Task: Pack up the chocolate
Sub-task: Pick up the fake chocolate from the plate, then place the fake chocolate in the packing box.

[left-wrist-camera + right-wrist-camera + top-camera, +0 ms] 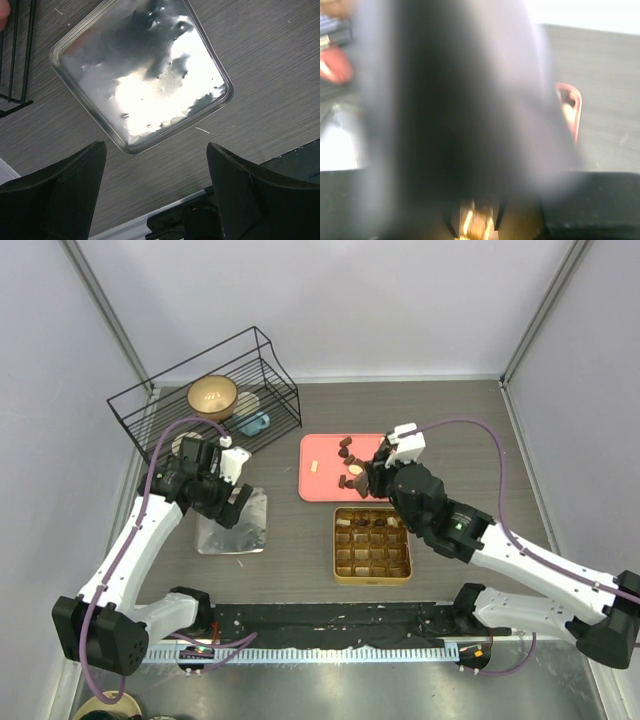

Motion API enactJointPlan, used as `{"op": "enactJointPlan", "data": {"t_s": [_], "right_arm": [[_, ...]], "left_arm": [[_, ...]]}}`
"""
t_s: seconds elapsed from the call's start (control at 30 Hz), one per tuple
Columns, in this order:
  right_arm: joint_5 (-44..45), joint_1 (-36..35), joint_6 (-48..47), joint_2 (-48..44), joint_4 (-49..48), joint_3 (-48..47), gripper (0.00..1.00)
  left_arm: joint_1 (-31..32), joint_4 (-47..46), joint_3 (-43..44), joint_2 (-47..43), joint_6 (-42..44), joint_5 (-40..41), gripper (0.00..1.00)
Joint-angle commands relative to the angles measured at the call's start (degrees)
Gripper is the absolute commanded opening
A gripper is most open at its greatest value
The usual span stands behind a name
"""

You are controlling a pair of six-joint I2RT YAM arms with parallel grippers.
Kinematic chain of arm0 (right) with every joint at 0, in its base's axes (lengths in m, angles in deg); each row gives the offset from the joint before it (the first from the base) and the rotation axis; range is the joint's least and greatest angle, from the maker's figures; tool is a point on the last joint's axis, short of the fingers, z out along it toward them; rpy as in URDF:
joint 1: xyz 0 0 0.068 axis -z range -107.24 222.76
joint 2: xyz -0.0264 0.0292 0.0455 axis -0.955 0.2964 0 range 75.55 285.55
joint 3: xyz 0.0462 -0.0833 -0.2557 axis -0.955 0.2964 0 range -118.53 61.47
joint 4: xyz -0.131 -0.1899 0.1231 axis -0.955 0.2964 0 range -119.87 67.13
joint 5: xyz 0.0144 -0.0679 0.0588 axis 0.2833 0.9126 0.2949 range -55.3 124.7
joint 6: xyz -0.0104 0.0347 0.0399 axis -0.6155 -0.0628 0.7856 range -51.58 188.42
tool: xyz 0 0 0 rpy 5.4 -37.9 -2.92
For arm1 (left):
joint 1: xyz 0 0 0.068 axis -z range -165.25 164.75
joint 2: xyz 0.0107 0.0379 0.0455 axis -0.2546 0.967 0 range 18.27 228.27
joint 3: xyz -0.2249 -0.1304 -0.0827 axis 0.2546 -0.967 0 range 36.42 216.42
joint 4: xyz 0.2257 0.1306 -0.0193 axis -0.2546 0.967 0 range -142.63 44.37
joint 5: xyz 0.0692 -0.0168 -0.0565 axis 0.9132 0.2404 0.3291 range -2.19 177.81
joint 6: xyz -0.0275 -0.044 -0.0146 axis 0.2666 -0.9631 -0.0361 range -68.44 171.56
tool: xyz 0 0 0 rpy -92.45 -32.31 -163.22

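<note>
while the left claw (156, 149) hangs wide open with nothing in it over the shiny silver tray (145, 75), the right claw (362, 480) is high over the 4 o'clock corner of the pink tray (325, 485). i cannot tell if the right claw is wide or narrow, as its own camera shows only blur. most of the chocolate (346, 447) lies in small brown bits on the pink tray, some below that claw. the gold tin (372, 578) sits on the surface (300, 540) at 6 o'clock from the pink tray. its far row looks to hold a few bits. the silver tray is at 9 o'clock from the tin.
</note>
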Motion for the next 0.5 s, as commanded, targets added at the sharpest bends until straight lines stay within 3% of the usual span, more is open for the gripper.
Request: {"op": "enactJointPlan", "data": {"t_s": [0.0,0.23,0.47], "right_arm": [[1.04,-1.91,7.03,-4.56,11.15,0.32,0.13],[-6.61,-3.41,8.63,-5.44,14.50,0.93,0.13],[-8.73,-3.94,9.76,-6.40,14.33,3.74,0.14]], "left_arm": [[-0.20,-0.78,2.34,-1.06,1.74,1.34,0.85],[-0.20,-0.25,1.99,-1.59,1.82,1.34,0.85],[-0.20,0.45,2.17,-1.85,2.00,1.43,0.85]]}}
